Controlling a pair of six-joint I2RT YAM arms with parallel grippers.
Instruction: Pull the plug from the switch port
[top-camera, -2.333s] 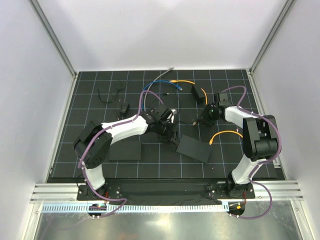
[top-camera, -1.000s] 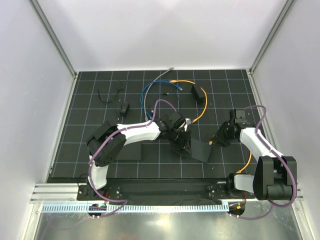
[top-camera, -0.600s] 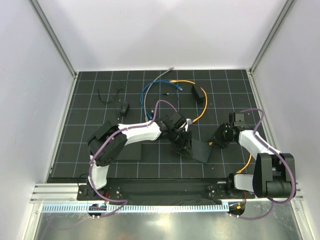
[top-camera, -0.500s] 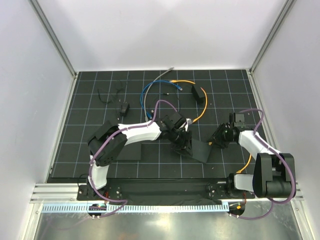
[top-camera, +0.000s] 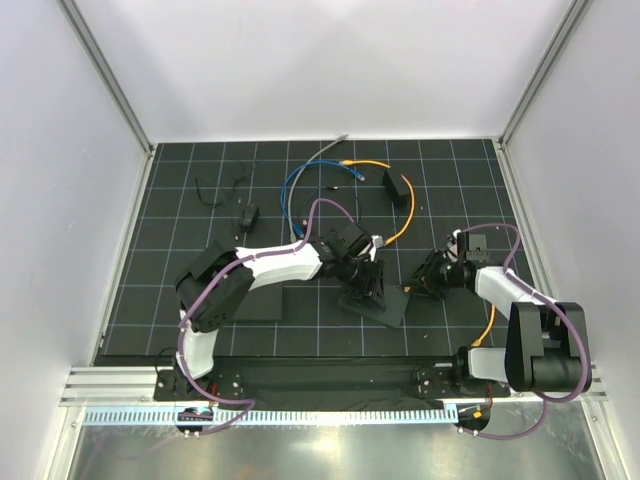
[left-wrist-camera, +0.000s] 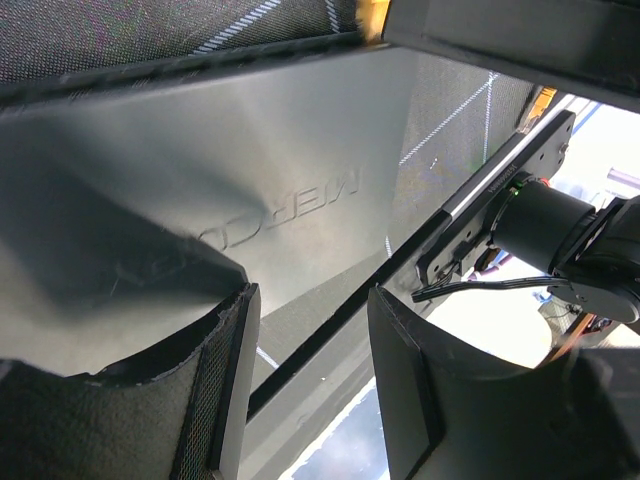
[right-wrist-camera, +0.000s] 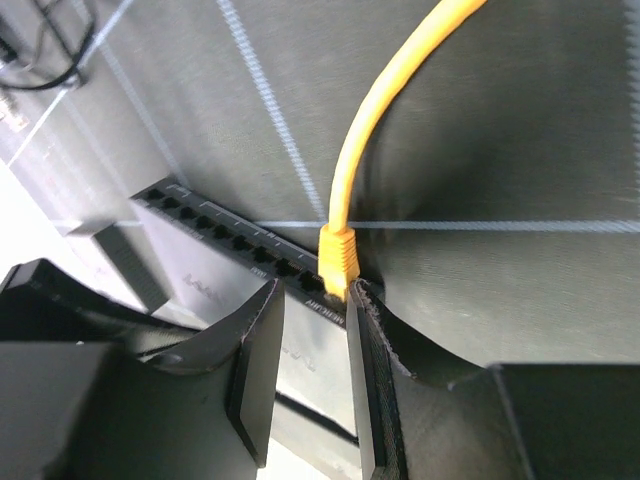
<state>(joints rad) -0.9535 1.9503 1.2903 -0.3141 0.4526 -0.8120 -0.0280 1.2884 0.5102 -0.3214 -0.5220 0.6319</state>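
The switch is a flat black box (top-camera: 385, 305) with a row of ports along one edge (right-wrist-camera: 235, 245) and raised lettering on top (left-wrist-camera: 280, 150). The orange plug (right-wrist-camera: 338, 262) sits in an end port, and its orange cable (right-wrist-camera: 375, 120) arcs away over the mat and shows in the top view (top-camera: 490, 322). My right gripper (right-wrist-camera: 310, 300) is open. Its fingertips are just short of the plug, which lies close to the right finger (right-wrist-camera: 372, 330). My left gripper (left-wrist-camera: 305, 310) is open and low over the switch top; it also shows in the top view (top-camera: 368, 282).
A smaller black box (top-camera: 397, 187) with another orange cable (top-camera: 405, 215) lies at the back. Blue cable (top-camera: 295, 180), grey cable (top-camera: 325, 150) and a tiny black block (top-camera: 248, 215) lie back left. A flat black mat (top-camera: 250, 303) is under the left arm.
The right gripper has swung left and closed in on the switch's port edge. The switch has shifted and turned a little under the left gripper. The left arm has barely moved.
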